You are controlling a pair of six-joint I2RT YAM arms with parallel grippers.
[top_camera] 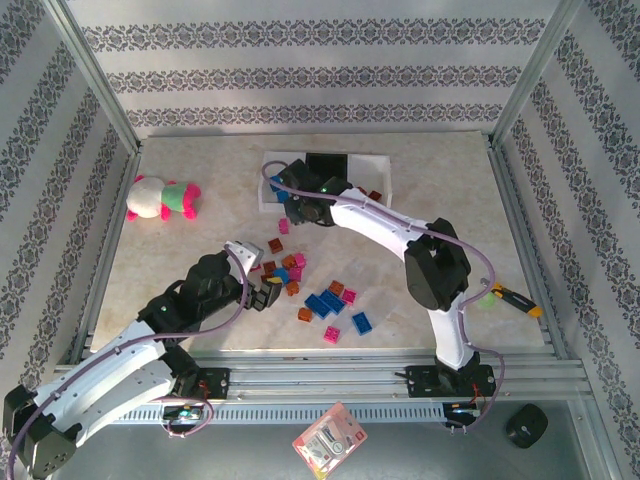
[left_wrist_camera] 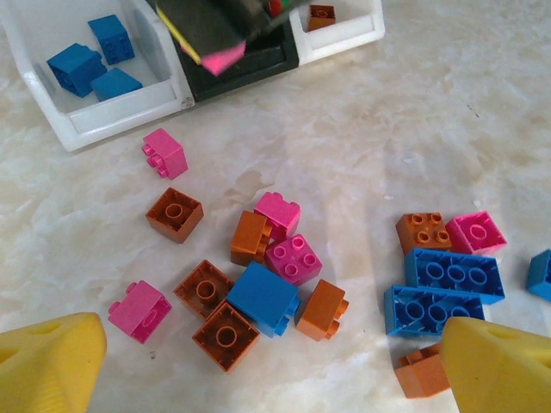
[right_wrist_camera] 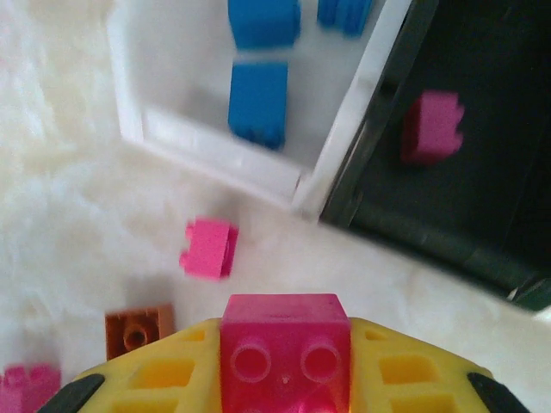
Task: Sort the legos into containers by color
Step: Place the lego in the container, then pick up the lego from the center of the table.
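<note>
From overhead, my right arm (top_camera: 390,225) covers much of the three trays (top_camera: 380,165) at upper centre, and the bricks (top_camera: 325,305) are too small to count studs. On the left wrist, the yellow fingers (left_wrist_camera: 52,366) of my left end effector (left_wrist_camera: 274,344) run off the bottom corners; the one at lower right hides part of an orange brick (left_wrist_camera: 417,379). A blue brick (left_wrist_camera: 542,275) is cut by the right edge, the white tray (left_wrist_camera: 120,120) by the top. My right end effector (left_wrist_camera: 222,57) is a dark blur over the black tray (left_wrist_camera: 250,73). The right wrist picture is soft; the pink brick (right_wrist_camera: 284,348) between the fingers is cropped at the bottom.
</note>
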